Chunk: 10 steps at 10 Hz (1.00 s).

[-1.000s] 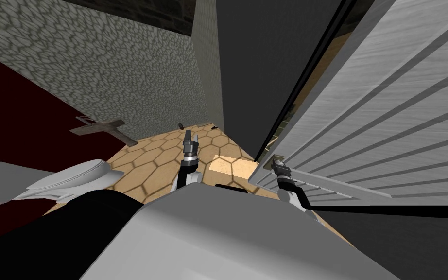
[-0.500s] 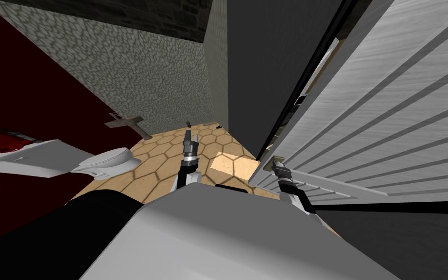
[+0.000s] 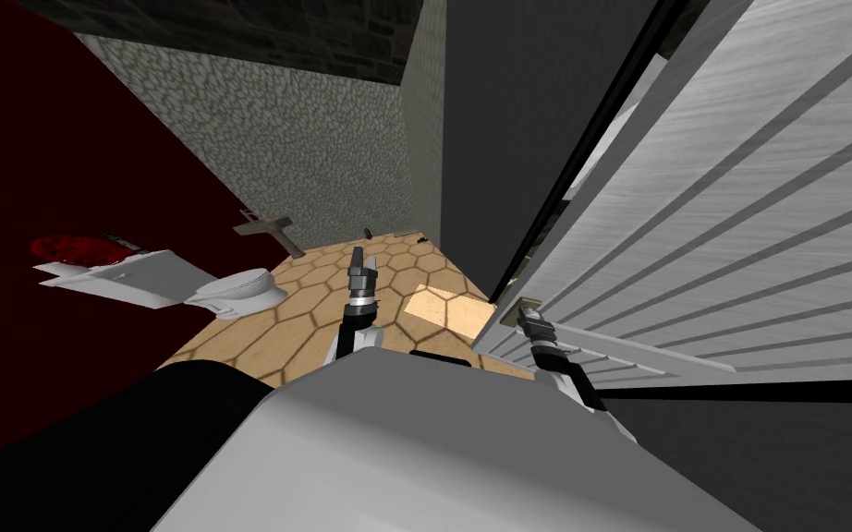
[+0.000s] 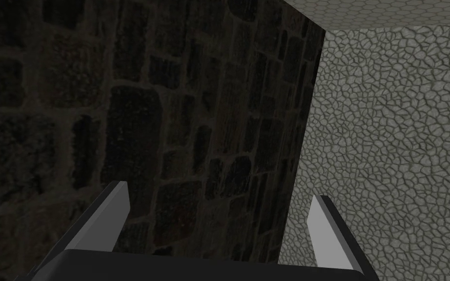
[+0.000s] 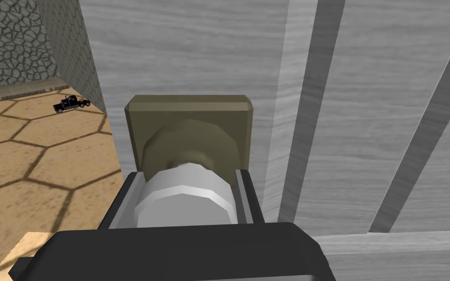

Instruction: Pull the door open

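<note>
The right gripper is clamped on the door knob, a pale grey rounded knob, with one thin finger pressed against each of its sides; the knob stands out from an olive-brown square plate set near the free edge of the door; the door is light grey with a wood grain and raised slats running across its panel, and it fills the right side of the head view, just beyond the right arm; it stands ajar, its free edge apart from the dark frame, with a narrow gap between them; to the left of the door's edge lies a floor of tan hexagonal tiles, and far along it, near the foot of a pebbled grey wall, sits a small black toy truck; the left gripper hangs over the tiles ahead of me, well apart from the door, its fingers spread wide with nothing between them; a white toilet stands on the far left of the floor
</note>
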### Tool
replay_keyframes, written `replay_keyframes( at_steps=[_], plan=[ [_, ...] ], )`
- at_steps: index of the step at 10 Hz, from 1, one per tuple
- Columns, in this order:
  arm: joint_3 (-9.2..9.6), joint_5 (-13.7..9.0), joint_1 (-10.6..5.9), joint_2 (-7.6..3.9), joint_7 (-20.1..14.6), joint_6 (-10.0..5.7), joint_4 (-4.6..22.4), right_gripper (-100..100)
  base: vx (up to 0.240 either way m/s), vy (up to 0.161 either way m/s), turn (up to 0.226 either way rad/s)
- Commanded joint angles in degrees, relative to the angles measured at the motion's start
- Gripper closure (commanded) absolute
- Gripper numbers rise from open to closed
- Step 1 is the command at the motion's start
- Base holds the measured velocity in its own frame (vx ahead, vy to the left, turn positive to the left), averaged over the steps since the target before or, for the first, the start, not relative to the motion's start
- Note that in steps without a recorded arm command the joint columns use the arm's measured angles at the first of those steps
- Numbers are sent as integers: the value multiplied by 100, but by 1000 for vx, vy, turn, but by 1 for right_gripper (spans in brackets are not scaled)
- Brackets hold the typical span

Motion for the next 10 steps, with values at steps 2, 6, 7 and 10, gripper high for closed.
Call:
replay_keyframes(
  at_steps=[2,6,7,10],
  plan=[
    [92,42,33,-115,-125,-91,-25,100,-206,-56,139],
    [243,110,96,-324,-336,-236,-63,100,-196,-47,131],
    [279,126,111,-374,-387,-271,-72,100,-210,-98,117],
    [373,168,151,-505,-519,-362,-96,100,-199,-45,109]
  ],
)
